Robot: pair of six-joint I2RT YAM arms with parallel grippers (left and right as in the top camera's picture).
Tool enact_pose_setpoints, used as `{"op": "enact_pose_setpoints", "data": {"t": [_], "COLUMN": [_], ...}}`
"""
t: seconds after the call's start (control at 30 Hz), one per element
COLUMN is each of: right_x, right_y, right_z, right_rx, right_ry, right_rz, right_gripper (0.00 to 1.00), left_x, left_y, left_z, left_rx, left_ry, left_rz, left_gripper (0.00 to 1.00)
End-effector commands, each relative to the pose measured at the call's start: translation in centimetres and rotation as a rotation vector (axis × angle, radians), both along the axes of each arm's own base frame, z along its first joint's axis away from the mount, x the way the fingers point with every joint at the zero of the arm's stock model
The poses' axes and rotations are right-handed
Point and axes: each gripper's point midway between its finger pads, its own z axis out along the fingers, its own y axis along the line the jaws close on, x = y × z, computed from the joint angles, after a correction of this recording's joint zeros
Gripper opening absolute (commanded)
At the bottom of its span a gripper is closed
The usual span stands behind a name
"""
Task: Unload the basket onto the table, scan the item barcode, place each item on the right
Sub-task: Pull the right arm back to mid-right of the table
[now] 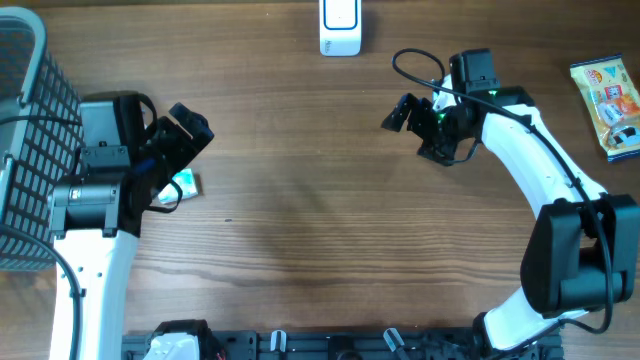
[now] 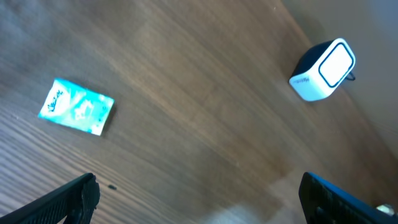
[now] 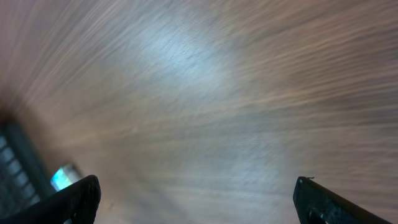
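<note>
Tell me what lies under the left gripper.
A small teal packet lies flat on the wooden table. Overhead, the left gripper covers part of it; the wrist view shows its whole top. Its underside is hidden.

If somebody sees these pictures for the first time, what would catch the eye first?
Two white arms reach over a wooden table, and both the left gripper and the right gripper are open and empty. A small teal packet lies just beside the left gripper. A white barcode scanner stands at the far edge, a colourful snack packet lies far right, and a wire basket sits far left.
</note>
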Motion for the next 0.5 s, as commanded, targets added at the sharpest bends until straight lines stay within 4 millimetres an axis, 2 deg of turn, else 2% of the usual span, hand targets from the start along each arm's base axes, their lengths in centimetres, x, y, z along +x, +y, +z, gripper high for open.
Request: {"op": "enact_pose_setpoints", "data": {"t": [0.0,0.07,0.13,0.2,0.33,0.47], "right_x": [0.9,1.3,1.7,2.0,2.5,2.7], "right_y": [-2.3,-2.5,-2.5,-2.5,-2.4,-2.4], "right_z": [-1.4,-1.4,-1.3,-1.1,-0.9,-0.9], "right_rx": [-0.135,-0.146,-0.146,-0.144,-0.14,-0.138], "right_ry": [-0.009,-0.027,-0.043,-0.056,-0.08,-0.087], "right_rz": [-0.074,-0.079,-0.081,-0.082,-0.084,-0.085], "right_gripper": [1.0,1.0,1.0,1.0,1.0,1.0], "left_x": [0.4,0.0,-1.3,-2.0,-1.2,-0.9], "left_y": [2.2,4.0,6.7,8.4,8.5,8.4], "left_z": [0.1,-0.9,-2.5,-4.0,-7.1,-9.3], "left_rx": [0.099,0.172,0.251,0.312,0.335,0.342], "left_ry": [0.0,0.05,0.147,0.224,0.331,0.405], "left_rz": [0.068,0.146,0.311,0.421,0.42,0.405], "left_gripper": [1.0,1.0,1.0,1.0,1.0,1.0]}}
